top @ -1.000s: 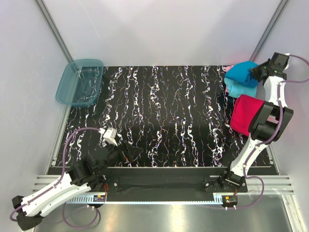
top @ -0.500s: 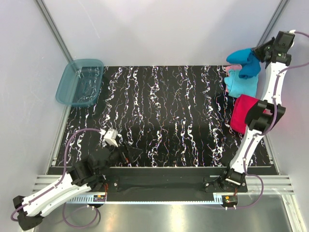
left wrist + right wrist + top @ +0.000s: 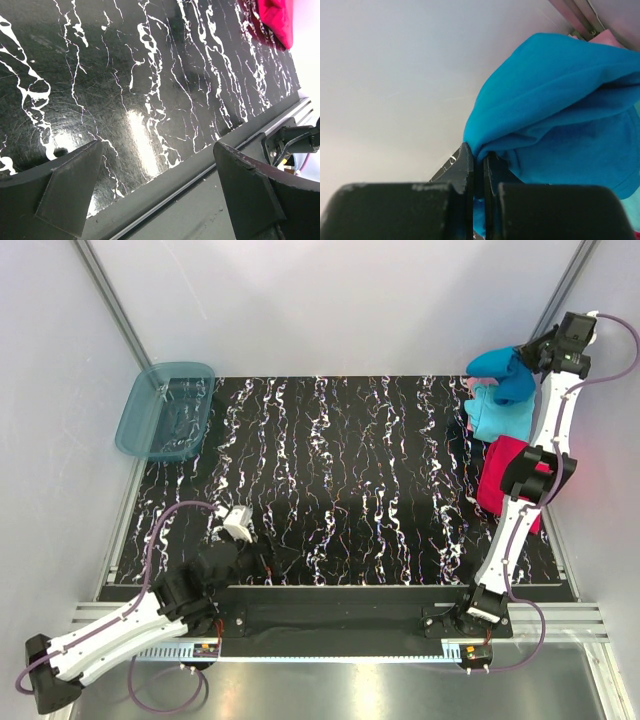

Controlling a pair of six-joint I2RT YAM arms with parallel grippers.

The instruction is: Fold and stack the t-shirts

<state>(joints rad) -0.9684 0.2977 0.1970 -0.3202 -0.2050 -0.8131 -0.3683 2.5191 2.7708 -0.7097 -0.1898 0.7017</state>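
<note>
In the top external view, the right gripper [image 3: 530, 352] sat in the upper right corner of the frame, its arm stretched far up the right edge. It was clamped on a bunched fold of the teal-blue t-shirt [image 3: 505, 370], which hung in a lump just left of the fingers. Directly below that lump lay the light cyan t-shirt [image 3: 495, 418], with a sliver of the pale pink t-shirt [image 3: 471, 383] showing at its upper left. The magenta-red t-shirt [image 3: 498, 478] lay lower along the right edge, partly behind the arm. The black marbled table [image 3: 340, 470] filled the middle, and a translucent teal tub [image 3: 165, 410] stood at the upper left. The left gripper [image 3: 272, 560] hovered low at the lower left with its jaws spread apart, holding nothing. In the left wrist view, the left gripper [image 3: 157, 147] showed both dark fingers wide apart at the bottom corners, bare table between them and the magenta-red t-shirt [image 3: 277, 17] in the upper right corner. In the right wrist view, the right gripper [image 3: 479, 165] at bottom centre had its jaws pressed together on an edge of the teal-blue t-shirt [image 3: 560, 110], which billowed across the right half of the frame.
</note>
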